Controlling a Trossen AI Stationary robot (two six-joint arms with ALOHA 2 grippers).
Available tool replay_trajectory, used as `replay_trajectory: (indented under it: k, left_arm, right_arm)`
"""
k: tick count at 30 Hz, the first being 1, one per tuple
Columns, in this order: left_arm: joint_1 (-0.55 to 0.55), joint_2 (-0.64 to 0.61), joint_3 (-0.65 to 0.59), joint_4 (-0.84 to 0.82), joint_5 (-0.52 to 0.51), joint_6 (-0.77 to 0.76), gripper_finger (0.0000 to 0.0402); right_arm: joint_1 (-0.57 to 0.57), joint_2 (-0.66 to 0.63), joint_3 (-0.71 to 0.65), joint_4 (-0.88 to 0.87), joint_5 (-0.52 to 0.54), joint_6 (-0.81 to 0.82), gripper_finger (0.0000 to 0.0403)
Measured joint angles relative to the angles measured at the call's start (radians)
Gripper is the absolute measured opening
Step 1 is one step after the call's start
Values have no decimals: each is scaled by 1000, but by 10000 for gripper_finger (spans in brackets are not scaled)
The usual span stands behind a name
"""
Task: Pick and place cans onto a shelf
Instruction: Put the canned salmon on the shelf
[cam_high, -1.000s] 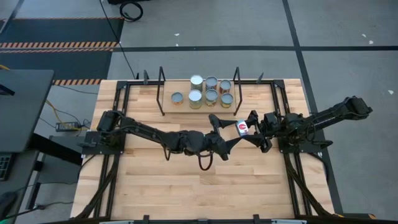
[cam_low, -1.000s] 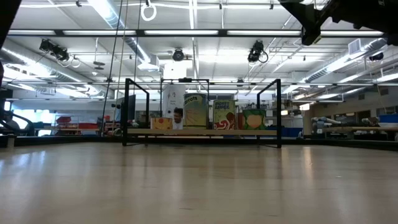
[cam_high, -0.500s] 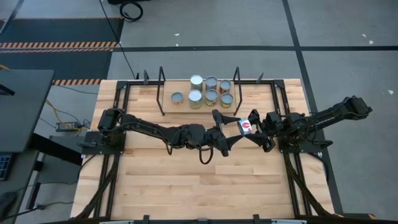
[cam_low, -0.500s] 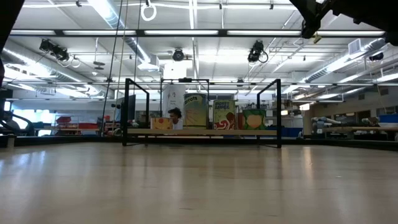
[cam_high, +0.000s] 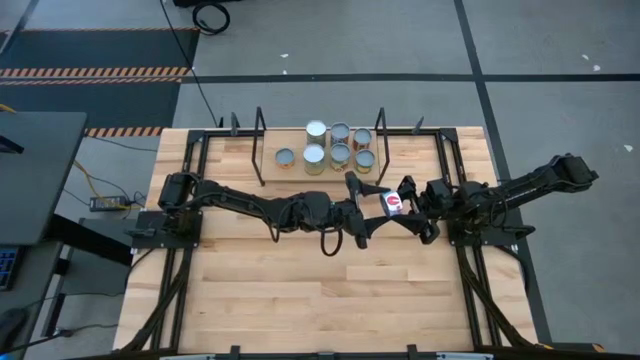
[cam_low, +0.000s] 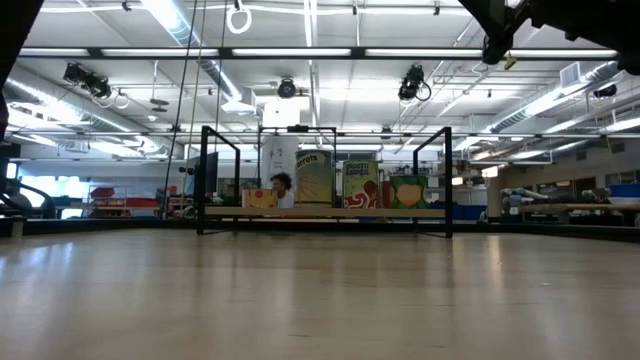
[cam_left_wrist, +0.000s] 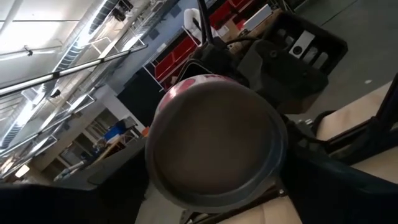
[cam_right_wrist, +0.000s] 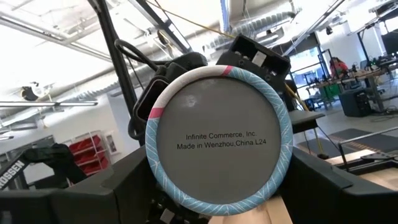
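In mid-air above the butcher-block tabletop (cam_high: 300, 290), just in front of the shelf (cam_high: 268, 172) and off its right end: a hand-over between the two arms. Held there, lying on its side, a red-and-white labelled can (cam_high: 391, 204), clear of the wood. On one side the right gripper (cam_high: 408, 200), clamped on the can, to judge by the right wrist view, where the printed blue-rimmed end face fills the gap between that arm's own dark fingers (cam_right_wrist: 323, 180). On the other side the left gripper (cam_high: 368, 198), brought right up to the can's opposite, bare metal end; cannot tell whether closed on it or merely around it. Already standing on the shelf board: seven cans (cam_high: 330, 148), one at the front left, the rest bunched at the middle and right, with bare board at the back left. In the low view, the same cans in a row behind the black frame posts, and both arms well above. Judged step: passing the can from right to left, placing not yet begun. Next, probably: confirm a firm left grip before any release on the right, then back the right arm off straight, turn the can upright, and set it down on the bare board without knocking its neighbours.
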Motion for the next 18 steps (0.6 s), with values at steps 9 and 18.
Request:
replay_trajectory:
  k: [9, 18]
  left_arm:
    - [0, 0, -1, 15, 11, -1, 279]
    - [-24, -22, -1, -88, -50, -58, 279]
  right_arm:
    - [-6, 0, 0, -5, 5, -9, 302]
    - [-6, -8, 0, -42, 59, -83, 347]
